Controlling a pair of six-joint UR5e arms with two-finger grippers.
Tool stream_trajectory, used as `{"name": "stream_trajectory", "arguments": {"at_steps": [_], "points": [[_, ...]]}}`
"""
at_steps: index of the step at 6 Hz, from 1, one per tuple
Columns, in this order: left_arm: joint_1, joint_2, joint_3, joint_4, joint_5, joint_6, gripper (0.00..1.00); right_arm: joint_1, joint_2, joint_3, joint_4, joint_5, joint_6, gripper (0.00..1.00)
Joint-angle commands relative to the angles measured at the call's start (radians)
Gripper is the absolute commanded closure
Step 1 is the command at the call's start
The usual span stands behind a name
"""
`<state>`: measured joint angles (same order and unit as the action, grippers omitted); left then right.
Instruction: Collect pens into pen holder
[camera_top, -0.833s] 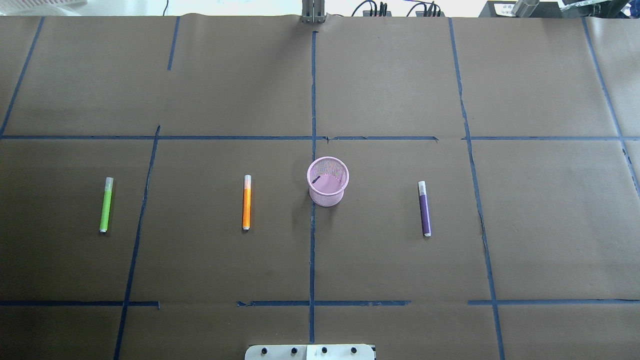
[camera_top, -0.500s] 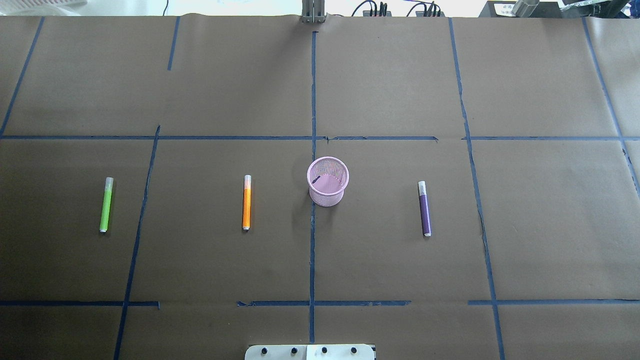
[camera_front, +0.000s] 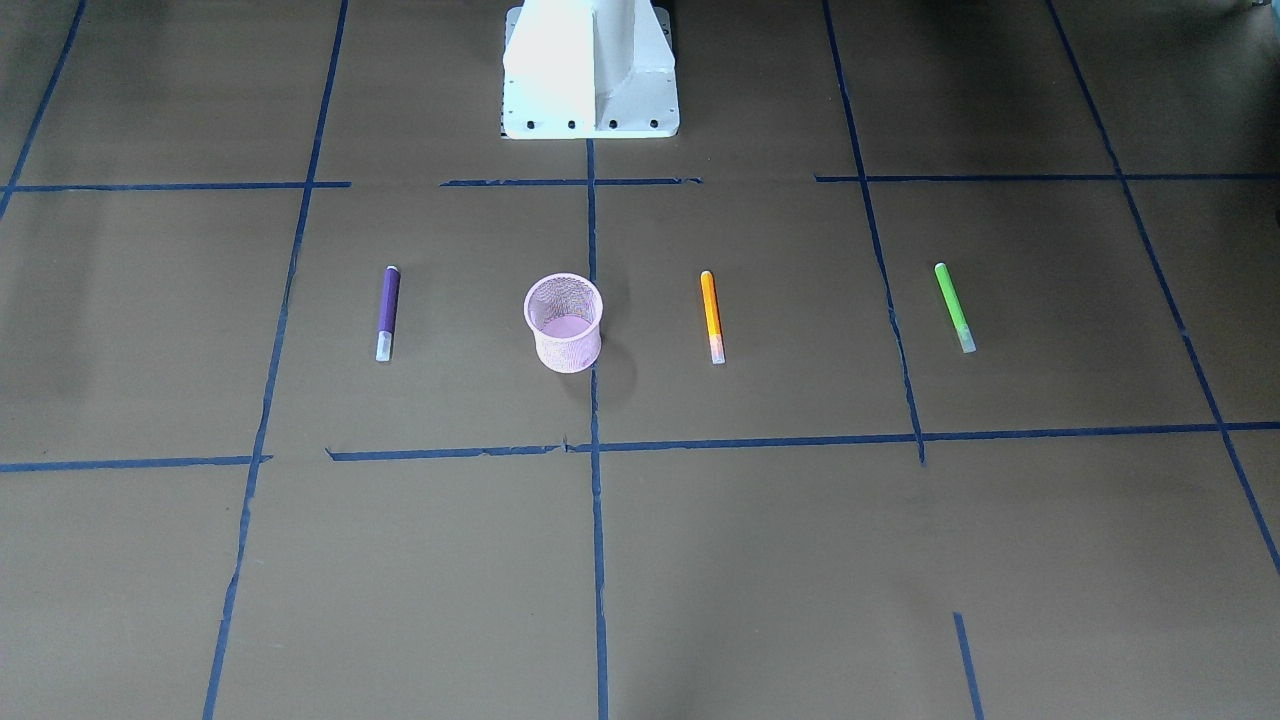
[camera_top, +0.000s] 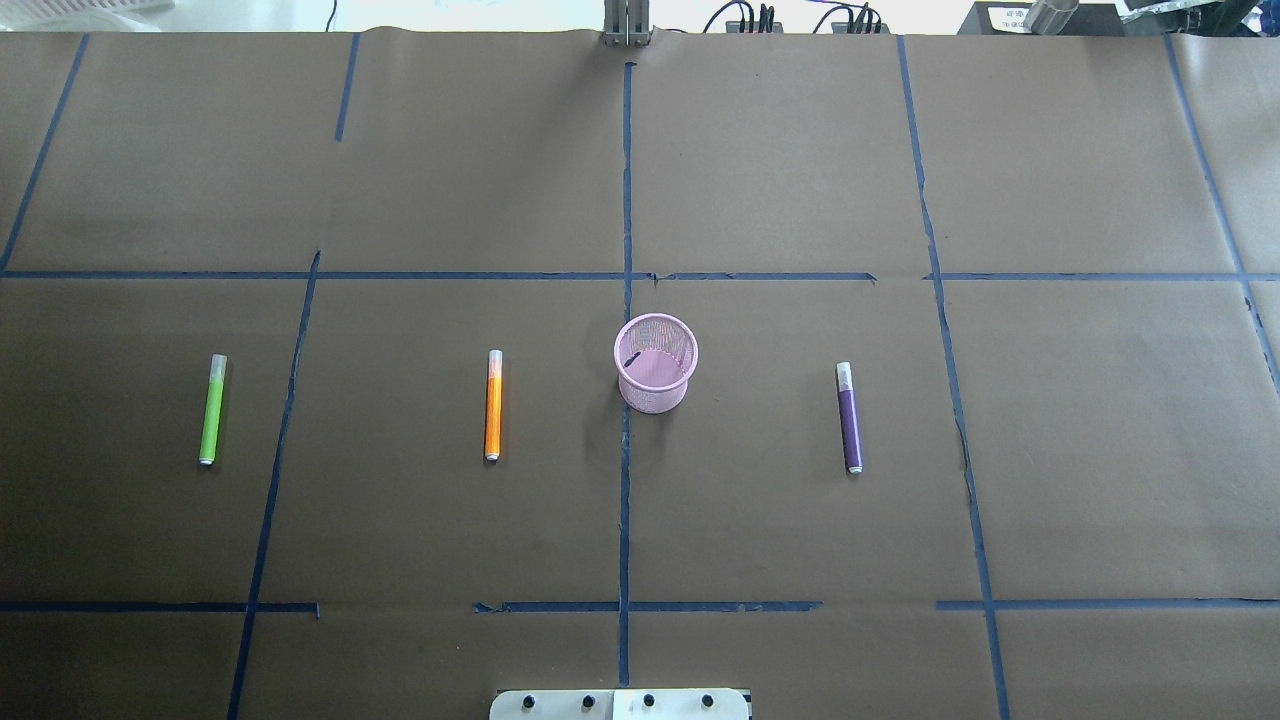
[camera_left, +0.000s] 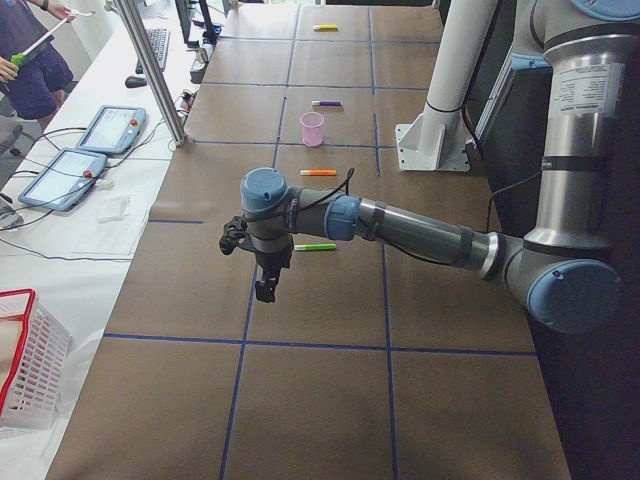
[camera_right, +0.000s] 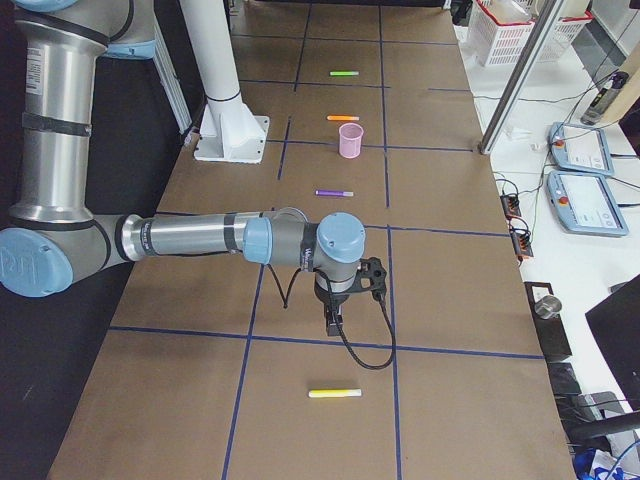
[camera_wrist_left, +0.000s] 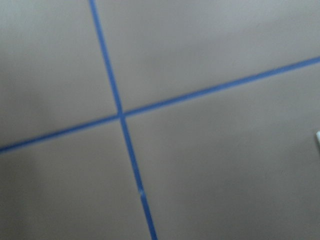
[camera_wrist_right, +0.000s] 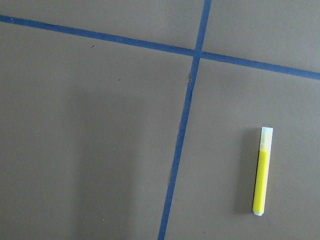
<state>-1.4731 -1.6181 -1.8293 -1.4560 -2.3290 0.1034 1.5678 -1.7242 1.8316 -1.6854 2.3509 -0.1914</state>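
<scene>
At the far left the left claw (camera_left: 263, 290) hangs over the table (camera_top: 780, 160), pointing down; from here I cannot tell how far open it is or whether it holds anything. Next comes the green pen (camera_top: 211, 409), lying flat, then the orange pen (camera_top: 493, 404), parallel to it. The holder (camera_top: 652, 396) stands upright on the middle tape line, near the orange pen but not touching it. The purple pen (camera_top: 849, 417) lies flat on its other side. Beyond that the right claw (camera_right: 333, 325) hangs over the table, its opening likewise impossible to judge. A yellow pen (camera_wrist_right: 262, 171) lies flat past it.
</scene>
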Motion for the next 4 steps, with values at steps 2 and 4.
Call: {"name": "stream_trajectory", "arguments": {"at_steps": [2,4], "points": [[0.180,-0.065,-0.027,-0.097,-0.052,-0.332,0.00,0.000,0.002,0.002,0.007,0.004,0.001,0.00],[0.418,-0.065,-0.012,-0.208,0.163,-0.782,0.00,0.000,0.002,0.002,0.007,0.005,0.001,0.00]]}}
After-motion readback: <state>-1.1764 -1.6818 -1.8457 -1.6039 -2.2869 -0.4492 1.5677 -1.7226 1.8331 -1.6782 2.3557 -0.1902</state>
